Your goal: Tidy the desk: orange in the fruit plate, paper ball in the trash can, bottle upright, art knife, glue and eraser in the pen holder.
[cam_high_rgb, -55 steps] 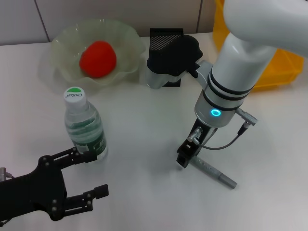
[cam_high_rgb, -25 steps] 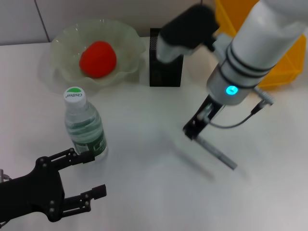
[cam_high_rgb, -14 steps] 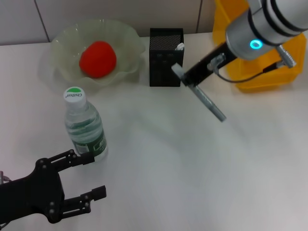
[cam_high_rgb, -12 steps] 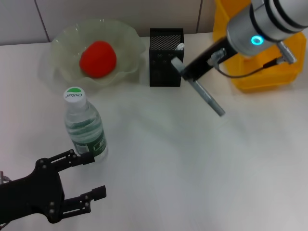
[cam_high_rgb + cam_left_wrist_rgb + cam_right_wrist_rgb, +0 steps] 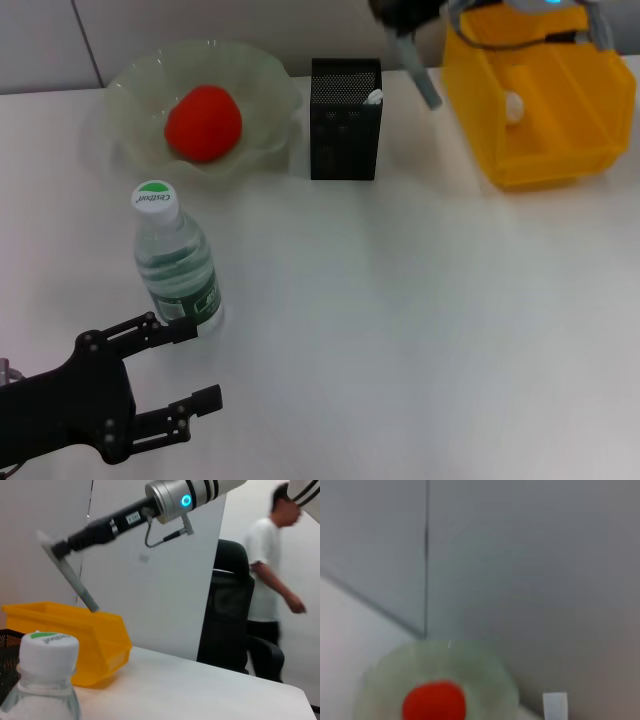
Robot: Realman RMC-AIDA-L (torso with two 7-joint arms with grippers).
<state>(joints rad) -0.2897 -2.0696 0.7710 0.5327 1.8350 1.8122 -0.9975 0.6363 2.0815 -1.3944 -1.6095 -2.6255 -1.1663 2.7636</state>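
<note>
Landmark = pen holder (image 5: 345,118), black mesh cup at the desk's far side.

- Trash can (image 5: 545,95): yellow, well to the holder's right. White lump inside looks like the paper ball (image 5: 514,103), so prob. done.
- Fruit plate (image 5: 262,75): just left of the holder, orange (image 5: 203,122) sitting in it. Done.
- Bottle (image 5: 175,262): nearer the robot and left of the holder, standing upright, cap on. Done.
- Right gripper (image 5: 54,549): up in the air above and just right of the holder, clenched on a grey pen-shaped stick (image 5: 419,75) that hangs slanted. Art knife or glue, can't tell which. Drop into the holder is what's left for it.
- Left gripper (image 5: 170,372): near edge, well away from the holder, just beside the bottle; fingers spread, holding nothing.
- Small white tip (image 5: 374,96) pokes from the holder, so something's already in.
- Eraser: not seen on the desk.
</note>
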